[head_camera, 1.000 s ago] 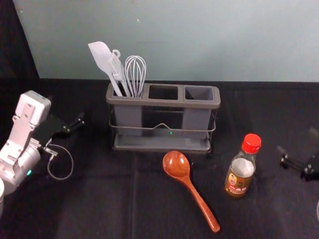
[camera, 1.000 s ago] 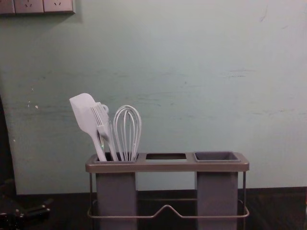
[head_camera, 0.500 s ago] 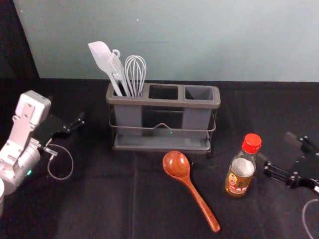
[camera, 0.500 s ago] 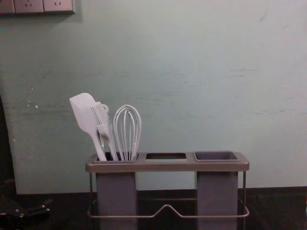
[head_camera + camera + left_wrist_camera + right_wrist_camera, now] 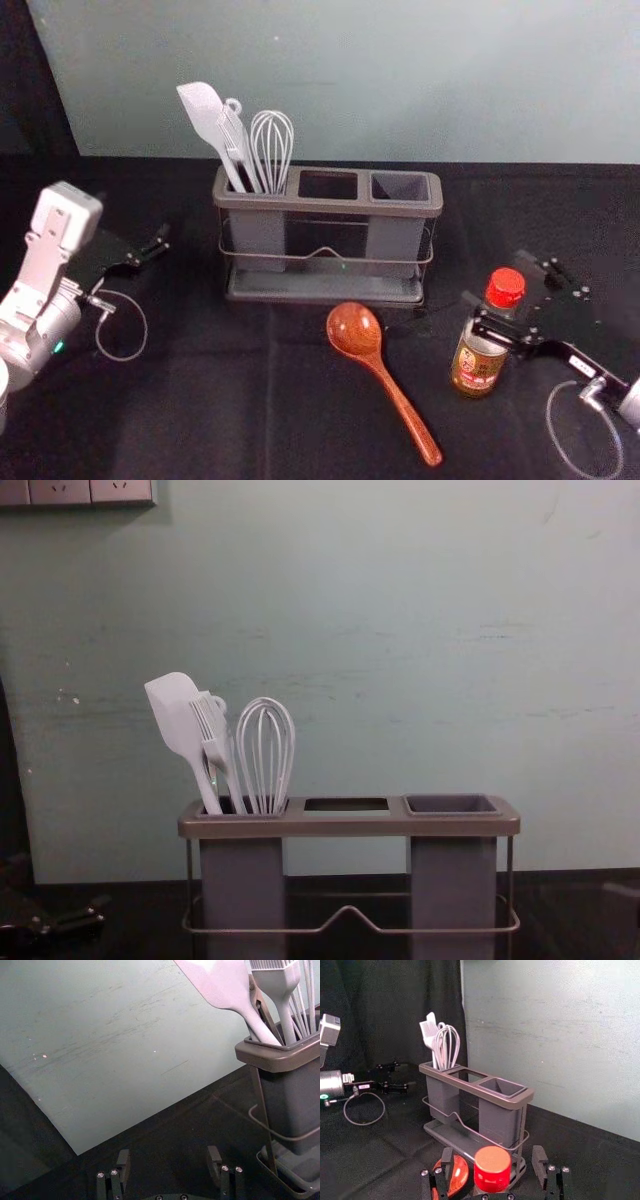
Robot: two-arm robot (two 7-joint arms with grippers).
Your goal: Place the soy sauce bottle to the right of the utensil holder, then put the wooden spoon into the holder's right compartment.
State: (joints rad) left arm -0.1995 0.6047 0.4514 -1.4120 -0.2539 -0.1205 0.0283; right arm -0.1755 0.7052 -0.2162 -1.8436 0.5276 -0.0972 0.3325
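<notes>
In the head view, the right tool (image 5: 497, 278) is spread, fingers either side of the upright soy sauce bottle (image 5: 476, 362). From the bottle, the wooden spoon (image 5: 354, 330) lies at eight o'clock, the utensil holder (image 5: 425, 196) at ten. The left tool (image 5: 140, 232), spread, idles at the holder's nine.

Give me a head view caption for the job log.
Right claw open around the bottle, spoon lying in front of the holder, its right compartment empty.
</notes>
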